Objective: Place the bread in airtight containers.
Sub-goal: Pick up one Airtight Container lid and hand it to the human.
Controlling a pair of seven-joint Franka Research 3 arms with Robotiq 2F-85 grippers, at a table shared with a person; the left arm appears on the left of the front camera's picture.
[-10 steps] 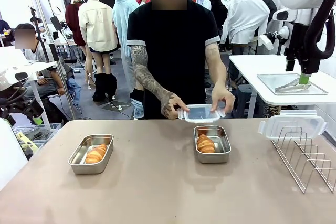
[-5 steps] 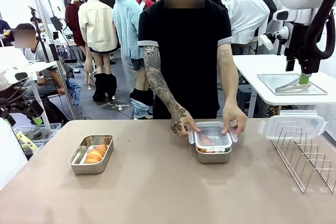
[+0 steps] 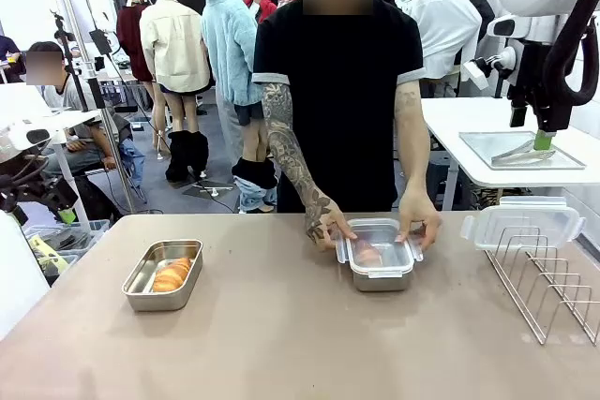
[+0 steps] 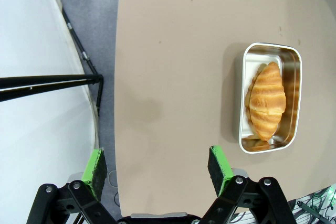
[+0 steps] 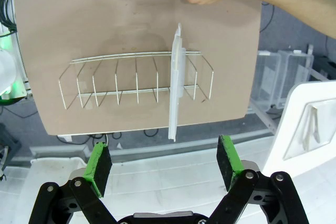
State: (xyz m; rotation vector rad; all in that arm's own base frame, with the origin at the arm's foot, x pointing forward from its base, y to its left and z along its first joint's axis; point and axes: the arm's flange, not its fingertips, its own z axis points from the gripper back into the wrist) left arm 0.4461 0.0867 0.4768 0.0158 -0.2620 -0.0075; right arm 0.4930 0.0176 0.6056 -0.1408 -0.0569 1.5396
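Observation:
Two steel containers stand on the tan table. The left container [image 3: 141,280] is uncovered and holds a croissant [image 3: 172,274]; in the left wrist view this container [image 4: 291,64] and its croissant [image 4: 266,100] lie ahead and to the right of my open left gripper [image 4: 157,169]. A clear lid [image 3: 394,236] covers the right container [image 3: 380,278], and a second croissant [image 3: 367,252] shows through it. The person's hands [image 3: 419,222] press on the lid's two ends. My right gripper [image 5: 164,162] is open and holds nothing, high above the table's right end.
A wire rack [image 3: 553,288] stands at the table's right end with a second clear lid [image 3: 521,225] propped in it; the right wrist view shows the rack [image 5: 136,80] and the upright lid [image 5: 176,82] from above. A side table carrying a flat tray [image 3: 506,149] lies beyond.
The person brought the clear lid down from above the table's far edge onto the right container and now presses it with both hands. Neither arm has moved.

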